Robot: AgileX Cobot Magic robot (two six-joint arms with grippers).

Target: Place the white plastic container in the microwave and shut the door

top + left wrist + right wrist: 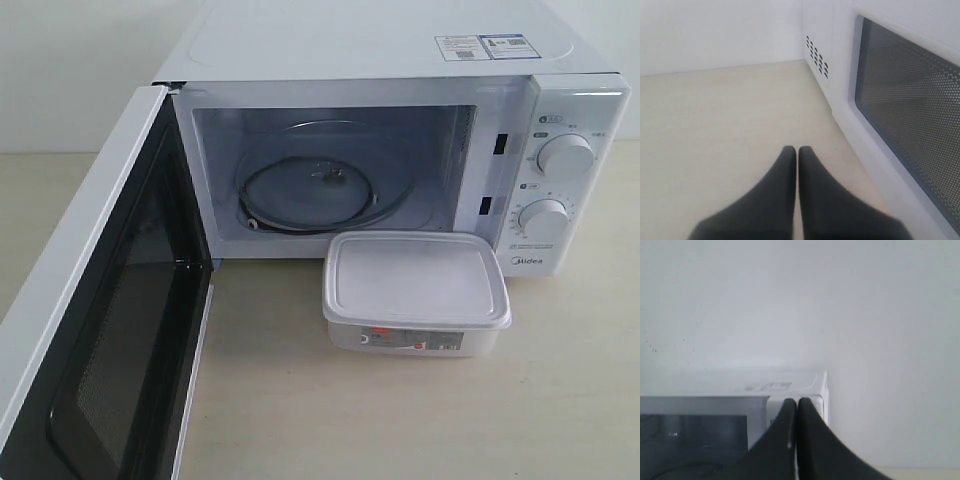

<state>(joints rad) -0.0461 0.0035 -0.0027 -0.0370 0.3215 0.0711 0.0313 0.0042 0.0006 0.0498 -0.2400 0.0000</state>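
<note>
Awaiting pickup, the rectangular white plastic container [416,290] is sitting at five o'clock of the boxy white microwave [330,40]; left gripper [797,150] is resting closed and right gripper [797,402] is moving, closed.

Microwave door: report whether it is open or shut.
Open: the door stands swung out at the left, baring the glass turntable inside the microwave.

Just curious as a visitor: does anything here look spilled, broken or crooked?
Nothing spilled or broken. The dark ring under the glass turntable looks slightly off-centre. The white plastic container sits level, lid on, before the microwave.
</note>
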